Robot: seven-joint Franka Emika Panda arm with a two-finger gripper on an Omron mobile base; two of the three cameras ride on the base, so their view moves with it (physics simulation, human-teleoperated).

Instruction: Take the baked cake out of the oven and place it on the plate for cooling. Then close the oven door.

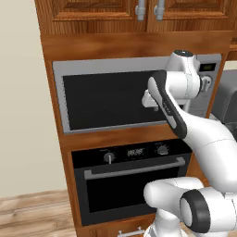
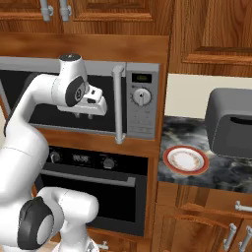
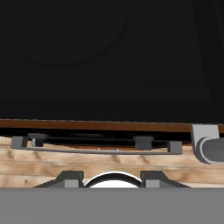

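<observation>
Below the microwave (image 2: 78, 101), the oven (image 1: 132, 185) sits in wooden cabinetry, its oven door (image 2: 93, 197) shut, silver bar handle across the top. Baked cake can't be seen from outside. Plate (image 2: 186, 159), white with red rim, lies on dark marble counter (image 2: 226, 172) right of the oven, beside a grey toaster (image 2: 230, 129). Gripper (image 2: 83, 115) held up in front of the microwave window, pointing down, holding nothing; fingers (image 3: 70, 178) narrowly apart.
</observation>
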